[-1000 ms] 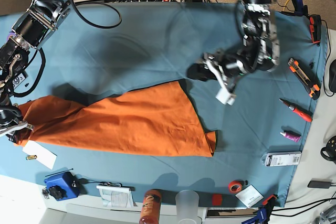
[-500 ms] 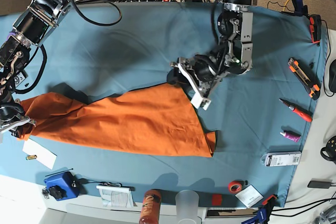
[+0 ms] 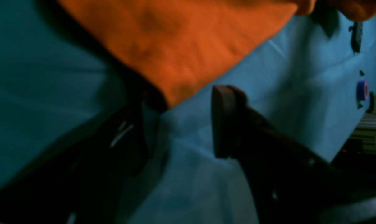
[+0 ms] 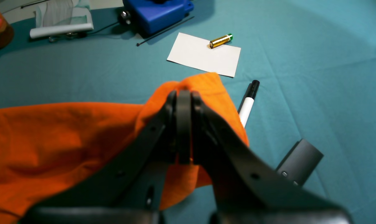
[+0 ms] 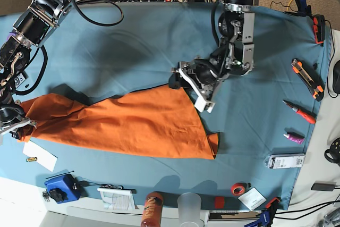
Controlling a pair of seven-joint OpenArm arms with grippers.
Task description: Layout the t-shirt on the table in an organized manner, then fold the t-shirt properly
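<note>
The orange t-shirt (image 5: pixel 133 123) lies stretched in a long wedge across the teal table (image 5: pixel 133 46), from the far left to right of the middle. My left gripper (image 5: pixel 188 90) hovers open at the shirt's upper right corner. In the left wrist view that cloth corner (image 3: pixel 181 40) ends just ahead of the open left gripper (image 3: pixel 181 124), close to its left finger and not clamped. My right gripper (image 5: pixel 16 123) is shut on the shirt's far left end. The right wrist view shows the shut right gripper (image 4: pixel 183 124) pinching a raised fold of the t-shirt (image 4: pixel 51 140).
A white card (image 4: pixel 203 56) with a battery (image 4: pixel 220 41), a marker (image 4: pixel 247 102) and a blue box (image 4: pixel 157 9) lie near the right gripper. A bottle (image 5: pixel 153 208) and cup (image 5: pixel 189 206) stand at the front edge. A box cutter (image 5: pixel 308 78) and red pen (image 5: pixel 300 111) lie at right.
My left arm has swung left and down, from over bare table to the shirt's upper right corner. The right gripper stays shut on the left end.
</note>
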